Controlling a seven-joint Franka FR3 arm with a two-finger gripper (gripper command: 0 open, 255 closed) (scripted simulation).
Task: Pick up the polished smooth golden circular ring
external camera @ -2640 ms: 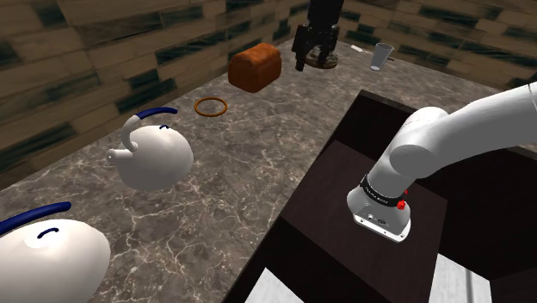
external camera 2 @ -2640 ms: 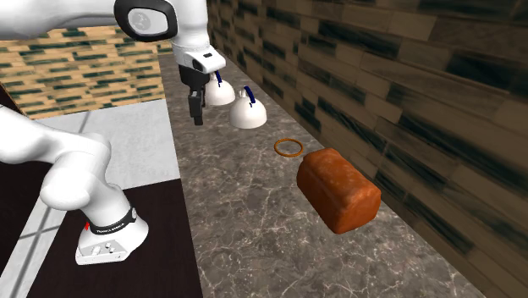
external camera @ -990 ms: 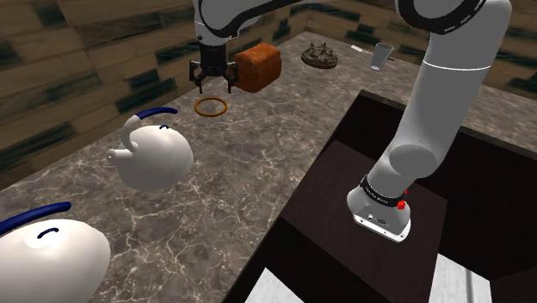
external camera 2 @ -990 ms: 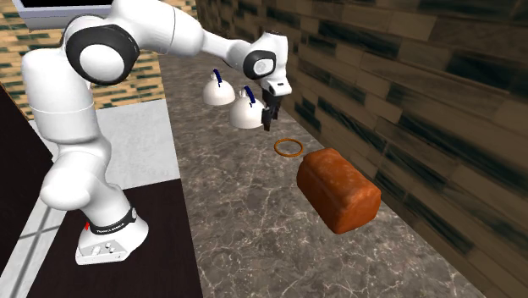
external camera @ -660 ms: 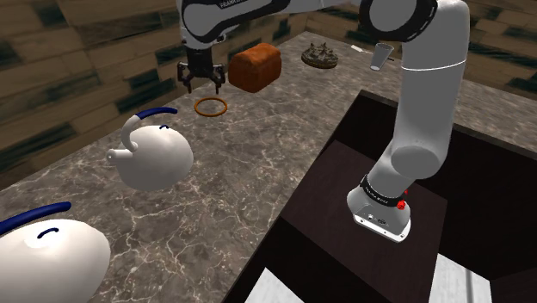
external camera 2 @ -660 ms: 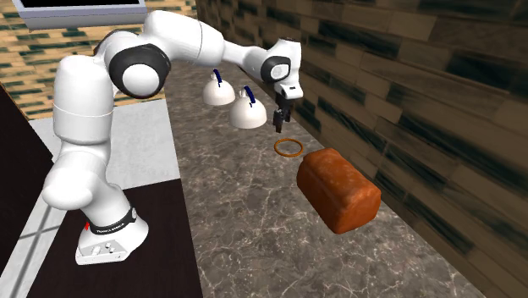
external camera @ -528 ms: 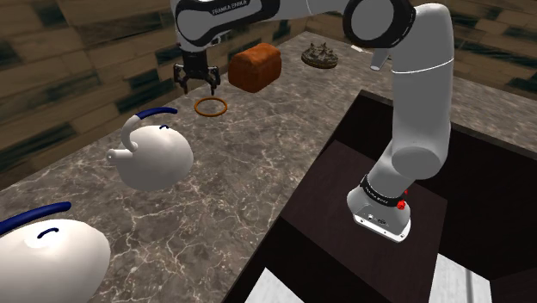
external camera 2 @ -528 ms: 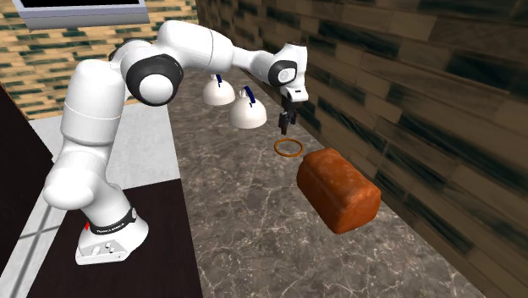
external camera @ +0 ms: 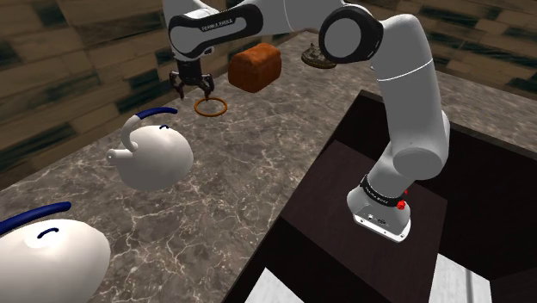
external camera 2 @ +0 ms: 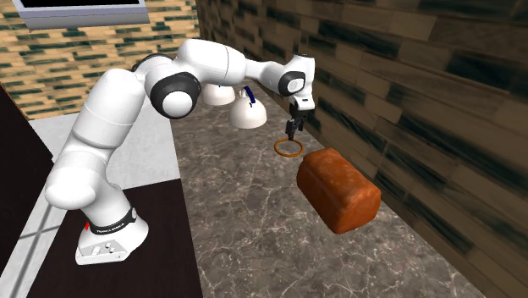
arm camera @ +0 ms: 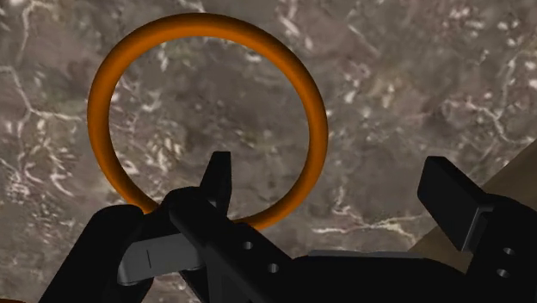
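Note:
The ring [external camera: 211,106] is a thin orange-gold hoop lying flat on the marbled counter [external camera: 258,163]. In the second exterior view the ring [external camera 2: 288,147] lies just before the brown loaf. My black gripper [external camera: 194,92] hangs open low over the ring's edge, on the side toward the shoulder view's left. From the second exterior view the gripper [external camera 2: 293,130] points straight down just above the hoop. In the wrist view the ring [arm camera: 206,24] lies close below the gripper [arm camera: 336,191]. One finger [arm camera: 219,179] stands over the hoop's inside and the other [arm camera: 452,196] outside it. Nothing is held.
A brown bread loaf [external camera: 256,66] sits close behind the ring, near the wooden wall [external camera: 77,69]. Two white teapots with blue handles [external camera: 155,153] [external camera: 47,254] stand toward the shoulder view's lower left. A small dark dish [external camera: 315,57] lies farther back. The dark stand [external camera: 387,215] borders the counter.
The arm has stretched farther out and the open gripper has dropped lower, now just over the ring's rim. The ring has not moved.

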